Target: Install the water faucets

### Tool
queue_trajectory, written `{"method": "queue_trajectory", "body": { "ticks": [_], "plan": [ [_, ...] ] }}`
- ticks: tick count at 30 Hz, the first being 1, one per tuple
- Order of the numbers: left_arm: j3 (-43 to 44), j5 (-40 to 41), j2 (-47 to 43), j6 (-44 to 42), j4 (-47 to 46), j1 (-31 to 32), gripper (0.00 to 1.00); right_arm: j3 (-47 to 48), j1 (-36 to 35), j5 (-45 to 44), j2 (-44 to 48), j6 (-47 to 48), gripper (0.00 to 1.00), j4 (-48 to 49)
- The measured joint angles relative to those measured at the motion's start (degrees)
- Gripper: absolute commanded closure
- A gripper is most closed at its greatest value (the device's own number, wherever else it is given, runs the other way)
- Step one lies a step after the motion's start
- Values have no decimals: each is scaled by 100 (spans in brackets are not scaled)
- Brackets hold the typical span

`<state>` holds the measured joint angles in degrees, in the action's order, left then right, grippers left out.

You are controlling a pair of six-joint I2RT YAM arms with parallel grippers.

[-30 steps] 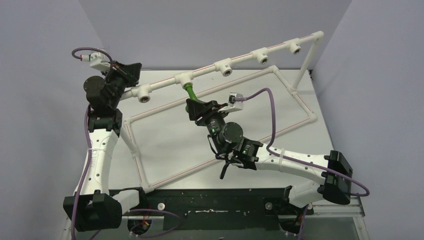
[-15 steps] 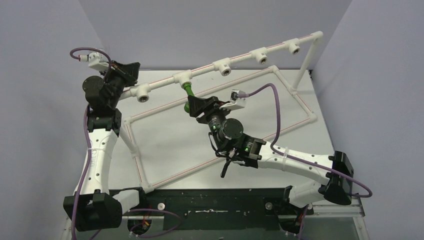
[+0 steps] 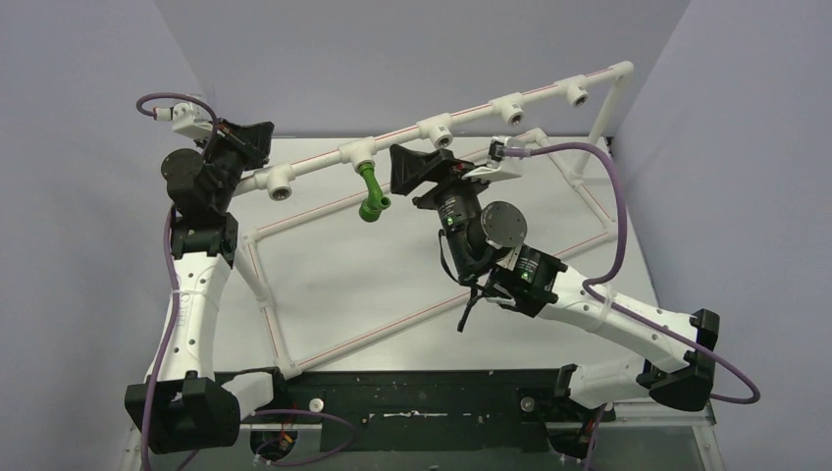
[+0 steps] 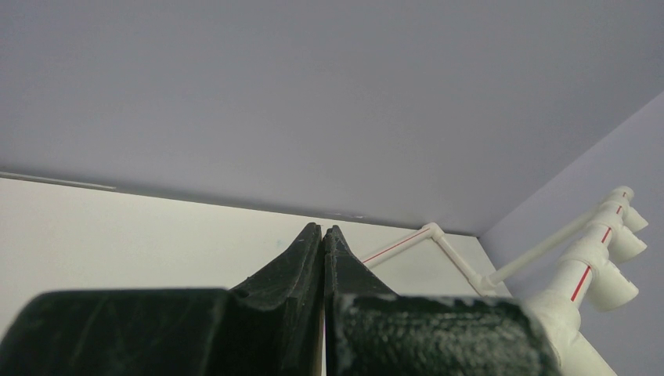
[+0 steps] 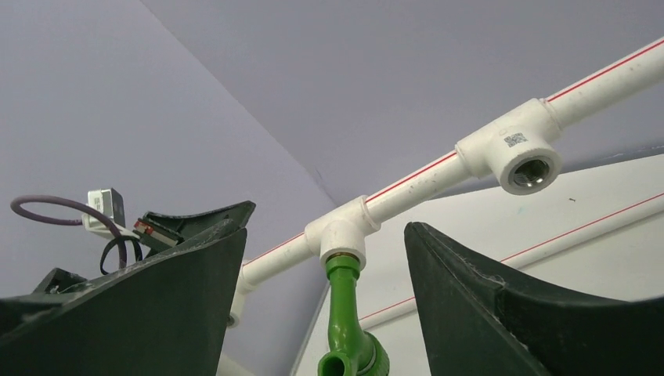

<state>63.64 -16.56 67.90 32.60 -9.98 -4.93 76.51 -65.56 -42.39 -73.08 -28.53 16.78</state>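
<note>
There's the green faucet (image 3: 371, 191), hanging spout-down from a tee (image 3: 356, 154) on the raised pipe (image 3: 481, 113) at the worktop's (image 3: 334, 285) far edge, just left of the right tool (image 3: 396, 169), which is spread wide and empty and sits much nearer than the left tool (image 3: 257, 137), pressed together at the pipe's left end.

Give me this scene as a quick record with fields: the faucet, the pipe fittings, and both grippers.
faucet: green faucet hangs spout-down from a tee on the raised white pipe rail
empty tees: four in the top view
right gripper: open, close to the faucet, not touching it
left gripper: shut, nothing between its fingers, near the rail's left end
</note>
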Motion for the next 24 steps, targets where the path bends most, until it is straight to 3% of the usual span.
{"method": "queue_trajectory", "body": {
  "ticks": [15,24],
  "plan": [
    [0,0,0,2,0,0,100,953,-15,645,-678,343,31,-1838],
    [0,-2,0,2,-2,0,100,1027,-15,774,-999,236,35,-2323]
  ]
}}
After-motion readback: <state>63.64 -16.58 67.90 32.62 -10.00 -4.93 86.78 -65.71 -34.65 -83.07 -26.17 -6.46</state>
